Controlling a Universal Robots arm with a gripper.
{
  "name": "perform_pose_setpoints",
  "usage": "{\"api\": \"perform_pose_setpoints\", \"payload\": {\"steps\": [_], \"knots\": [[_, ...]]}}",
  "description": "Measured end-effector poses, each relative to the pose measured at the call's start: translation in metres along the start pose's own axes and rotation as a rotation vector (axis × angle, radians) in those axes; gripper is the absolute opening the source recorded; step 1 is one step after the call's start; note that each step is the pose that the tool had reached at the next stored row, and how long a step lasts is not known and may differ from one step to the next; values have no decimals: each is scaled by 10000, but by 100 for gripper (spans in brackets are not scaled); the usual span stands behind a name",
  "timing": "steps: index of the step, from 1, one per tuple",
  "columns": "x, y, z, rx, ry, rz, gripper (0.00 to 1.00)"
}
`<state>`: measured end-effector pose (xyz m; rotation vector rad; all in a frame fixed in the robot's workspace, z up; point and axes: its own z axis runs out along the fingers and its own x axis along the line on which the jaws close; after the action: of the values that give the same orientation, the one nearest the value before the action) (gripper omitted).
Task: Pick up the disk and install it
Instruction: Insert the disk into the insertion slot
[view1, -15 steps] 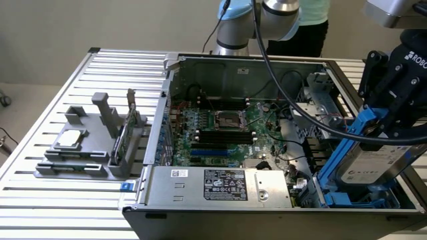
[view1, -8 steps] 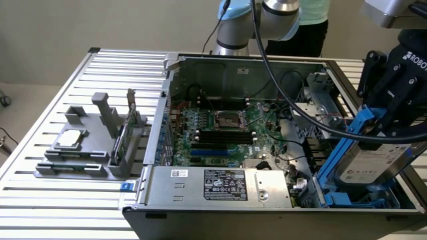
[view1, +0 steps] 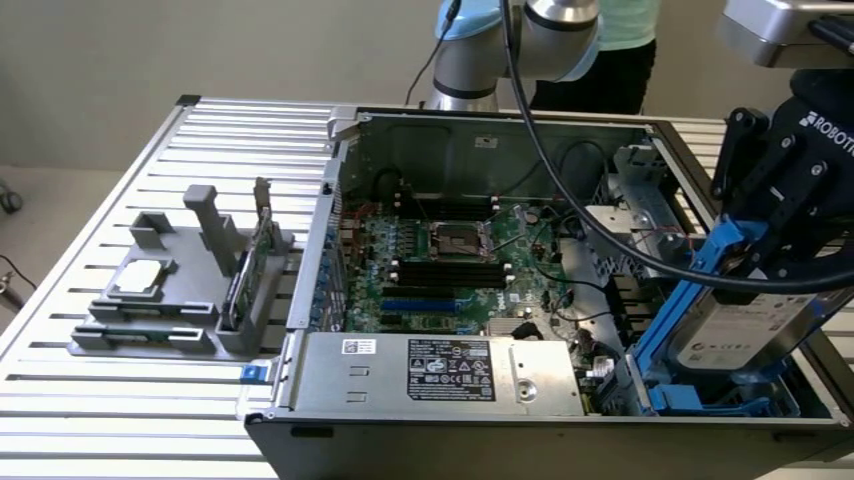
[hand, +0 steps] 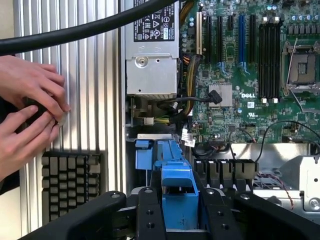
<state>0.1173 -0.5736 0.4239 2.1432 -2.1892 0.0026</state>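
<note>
The disk (view1: 738, 335), a silver-grey drive with a white label in a blue carrier, hangs tilted over the drive bay (view1: 694, 395) at the exterior view's right end of the open computer case. My gripper (view1: 787, 262) is shut on its upper end, black fingers (view1: 751, 215) clasping the blue frame. In the wrist view the blue carrier (hand: 178, 197) sits between the two black fingers (hand: 149, 215), pointing down at a blue bay rail (hand: 150, 157) inside the case.
The case holds the motherboard (view1: 447, 265) and the power supply (view1: 447, 370). A grey fixture (view1: 160, 310) with a square chip and a green card stands at the exterior view's left. A person's hands (hand: 30, 110) and a keyboard (hand: 70, 182) lie beside the case. A black cable (view1: 601, 225) crosses it.
</note>
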Motion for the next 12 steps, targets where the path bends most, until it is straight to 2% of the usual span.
{"api": "perform_pose_setpoints", "payload": {"steps": [12], "knots": [[-6, -6, 113, 0, -1, 0, 33]]}}
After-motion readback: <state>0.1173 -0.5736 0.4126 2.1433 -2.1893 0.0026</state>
